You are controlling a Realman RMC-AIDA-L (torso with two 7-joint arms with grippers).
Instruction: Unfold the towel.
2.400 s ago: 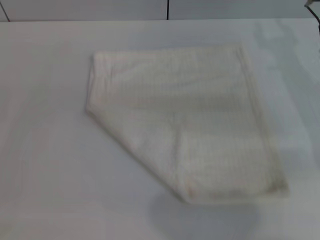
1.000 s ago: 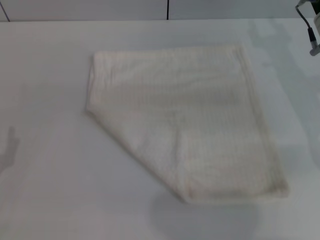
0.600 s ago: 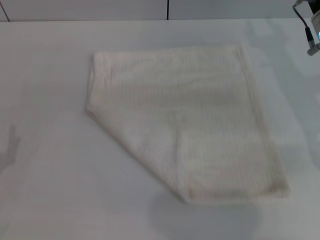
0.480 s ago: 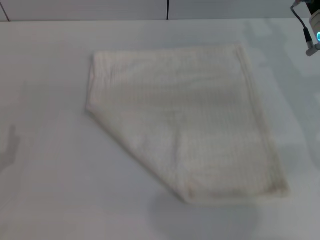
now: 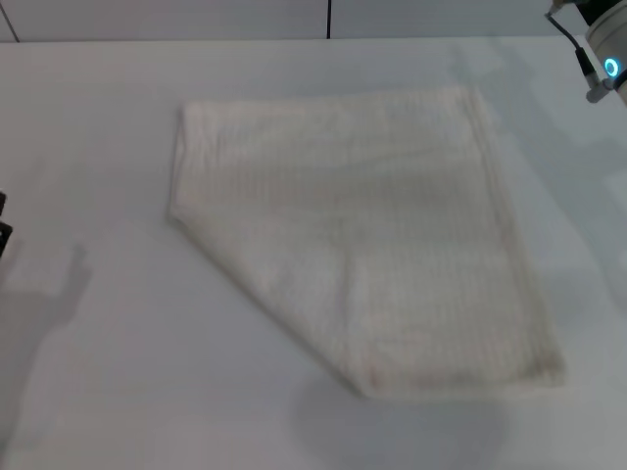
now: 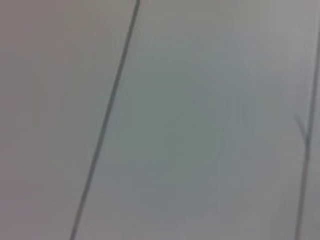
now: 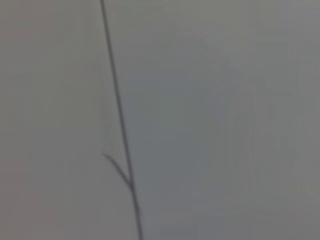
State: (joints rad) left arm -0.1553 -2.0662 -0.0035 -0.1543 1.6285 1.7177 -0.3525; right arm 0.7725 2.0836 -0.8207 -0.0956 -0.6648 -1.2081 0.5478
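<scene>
The work surface was a plain white table [image 5: 108,392] backed by pale wall panels with a dark seam. The towel [image 5: 362,235] lay flat near the table's middle, toward its right side, still folded: 1 corner turned in, leaving a diagonal folded edge running from the left side down to the near edge. The right arm [image 5: 598,39] showed only at the far right corner of the table, above and beyond the towel's far right corner; the left arm [image 5: 3,225] barely entered at the left edge, well apart from the cloth. The left gripper was open; the right gripper's fingers were not visible, so its opening could not be told. Compared with 0.5 s earlier, the right arm had advanced inward and the left arm had newly appeared with a larger shadow; the towel had not moved.
</scene>
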